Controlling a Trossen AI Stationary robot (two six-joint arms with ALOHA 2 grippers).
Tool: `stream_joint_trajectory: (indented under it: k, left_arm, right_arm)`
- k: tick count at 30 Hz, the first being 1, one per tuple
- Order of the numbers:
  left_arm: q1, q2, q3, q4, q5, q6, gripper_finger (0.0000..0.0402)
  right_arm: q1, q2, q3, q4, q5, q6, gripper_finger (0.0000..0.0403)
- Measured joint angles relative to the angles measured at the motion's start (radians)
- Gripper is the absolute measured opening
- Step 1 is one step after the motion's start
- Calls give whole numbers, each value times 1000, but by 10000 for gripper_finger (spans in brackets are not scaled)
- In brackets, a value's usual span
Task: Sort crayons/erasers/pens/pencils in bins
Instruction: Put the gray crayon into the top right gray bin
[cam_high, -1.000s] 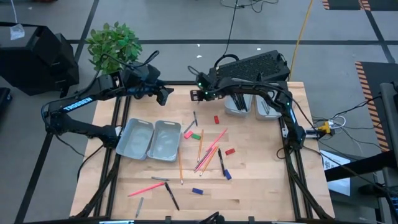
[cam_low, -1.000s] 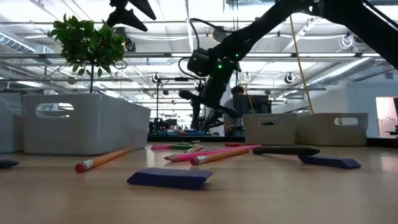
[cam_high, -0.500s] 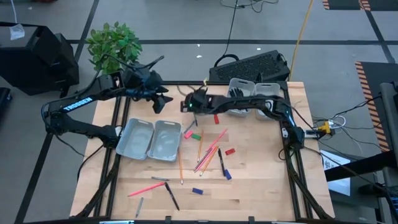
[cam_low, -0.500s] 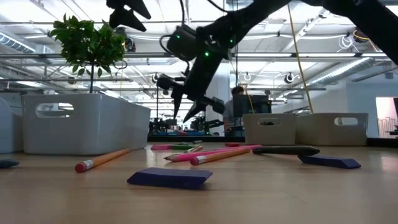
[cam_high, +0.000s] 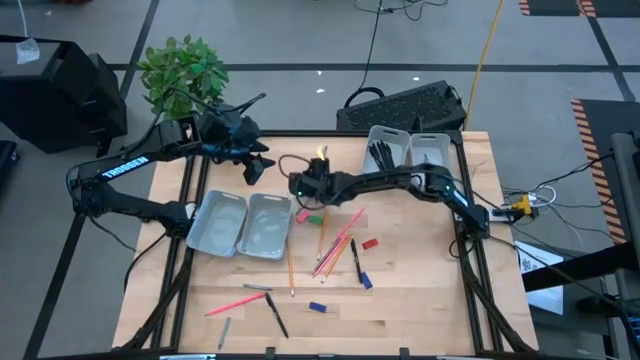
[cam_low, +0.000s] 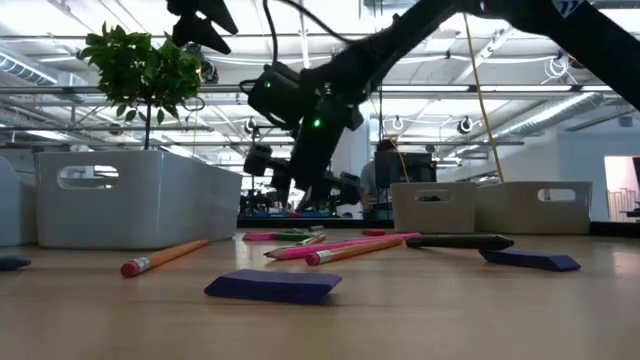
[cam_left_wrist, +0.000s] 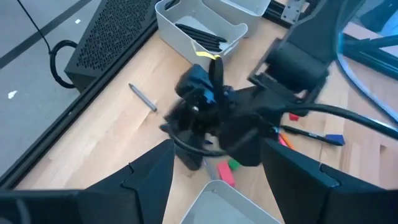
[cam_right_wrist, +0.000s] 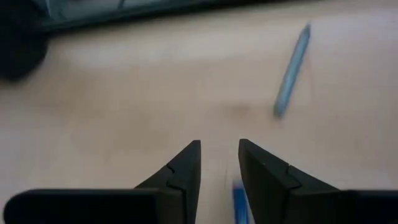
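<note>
My right gripper (cam_high: 297, 187) reaches across to the table's middle far part. It hovers open by a narrow gap (cam_right_wrist: 219, 146) over bare wood, beside a grey stick (cam_right_wrist: 291, 70). A pink eraser (cam_high: 302, 214) and a green eraser (cam_high: 316, 217) lie just near of it. My left gripper (cam_high: 254, 167) hangs open above the far left, holding nothing. Orange and pink pencils (cam_high: 335, 245) lie fanned on the table's middle. Two bins (cam_high: 245, 225) sit at the left. Two more (cam_high: 410, 150) sit at the far right, one holding black pens (cam_high: 383, 155).
A red eraser (cam_high: 370, 243), a blue eraser (cam_high: 317, 307), a pink pencil (cam_high: 235, 303) and black pens (cam_high: 275, 317) lie toward the near edge. A plant (cam_high: 183, 72) and a black speaker (cam_high: 405, 105) stand beyond the far edge.
My right gripper has shifted a little toward the near edge, still over the middle far part near the pink and green erasers. Nothing on the table has moved.
</note>
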Motion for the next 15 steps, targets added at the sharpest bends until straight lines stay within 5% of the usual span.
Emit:
stream_joint_trajectory:
  k: [11, 15]
  left_arm:
    - [0, 8, 0, -24, 6, 5, 244]
    - [0, 10, 0, -47, -4, 2, 243]
  right_arm:
    - [-74, -17, 2, -114, -16, -45, 103]
    - [-97, -12, 1, -118, -68, -70, 139]
